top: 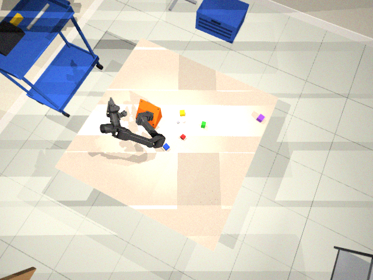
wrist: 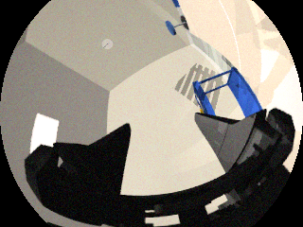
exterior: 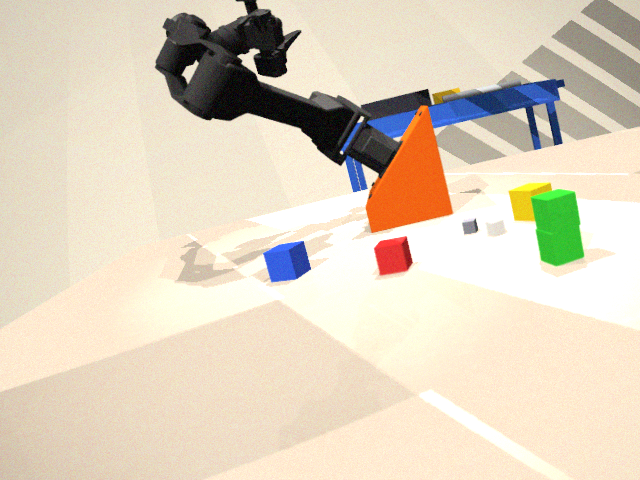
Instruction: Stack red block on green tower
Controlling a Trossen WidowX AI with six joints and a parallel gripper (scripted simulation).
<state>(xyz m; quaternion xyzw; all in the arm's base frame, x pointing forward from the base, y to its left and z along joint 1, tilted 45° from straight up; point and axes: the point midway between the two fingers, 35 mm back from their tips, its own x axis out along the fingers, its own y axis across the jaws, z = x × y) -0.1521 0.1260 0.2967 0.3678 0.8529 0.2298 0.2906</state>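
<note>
Top looks steeply down from afar; exterior, low and nearer, shares the blocks; wrist faces walls.

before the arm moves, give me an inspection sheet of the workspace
surface: pale table top, shadows across it
job's things: red block off the tower; green tower upright, two blocks high
clutter: blue block, yellow block, purple block, two tiny pieces
gripper: open, nothing between fingers
cables: nothing seen
surroundings: blue cart, blue cabinet
</note>
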